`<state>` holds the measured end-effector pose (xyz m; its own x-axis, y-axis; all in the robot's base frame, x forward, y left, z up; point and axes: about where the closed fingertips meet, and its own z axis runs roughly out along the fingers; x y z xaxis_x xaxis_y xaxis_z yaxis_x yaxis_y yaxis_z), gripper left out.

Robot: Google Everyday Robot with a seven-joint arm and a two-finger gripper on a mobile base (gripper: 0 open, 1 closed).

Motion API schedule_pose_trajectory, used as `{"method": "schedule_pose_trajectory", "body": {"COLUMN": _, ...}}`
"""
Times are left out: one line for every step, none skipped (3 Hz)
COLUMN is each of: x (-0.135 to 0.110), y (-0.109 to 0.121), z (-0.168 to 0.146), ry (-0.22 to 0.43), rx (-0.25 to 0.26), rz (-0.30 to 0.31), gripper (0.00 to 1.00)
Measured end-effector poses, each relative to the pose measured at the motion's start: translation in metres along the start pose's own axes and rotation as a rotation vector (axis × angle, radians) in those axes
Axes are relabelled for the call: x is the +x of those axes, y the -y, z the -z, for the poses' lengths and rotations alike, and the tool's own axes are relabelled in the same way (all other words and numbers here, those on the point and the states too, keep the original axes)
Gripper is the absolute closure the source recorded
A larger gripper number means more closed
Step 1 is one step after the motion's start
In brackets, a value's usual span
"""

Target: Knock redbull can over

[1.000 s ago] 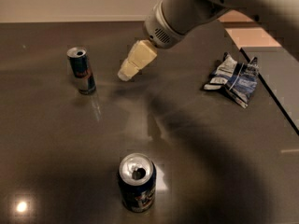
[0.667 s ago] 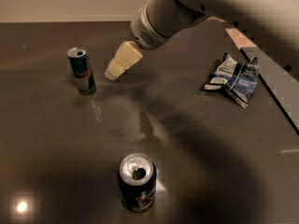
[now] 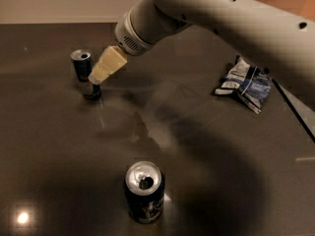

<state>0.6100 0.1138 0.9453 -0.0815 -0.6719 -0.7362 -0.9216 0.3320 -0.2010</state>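
Note:
The redbull can [image 3: 82, 69], slim, blue and silver with a silver top, stands upright at the far left of the dark table [image 3: 206, 146]. My gripper [image 3: 97, 75], cream-coloured, reaches down from the white arm at the upper right. Its tip is right at the can's right side and covers part of the can's lower half. I cannot tell whether it touches the can.
A wider dark navy soda can [image 3: 144, 192] stands upright near the front middle, its top opened. A blue-and-white foil snack bag [image 3: 244, 84] lies at the right, close to the table's right edge. A light wall runs behind the table.
My gripper has moved left across the table, from clear of the redbull can to right beside it. The can stands upright as before.

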Motion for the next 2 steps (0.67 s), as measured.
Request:
{"method": "schedule_pose_trajectory", "body": {"x": -0.010, "y": -0.005, "z": -0.018, "ry": 0.022, "rx": -0.018, "rz": -0.015, "gripper": 0.00}}
{"method": "schedule_pose_trajectory", "body": {"x": -0.020, "y": -0.011, "z": -0.033, "ry": 0.041, "rx": -0.033, "rz": -0.023, "gripper": 0.00}}
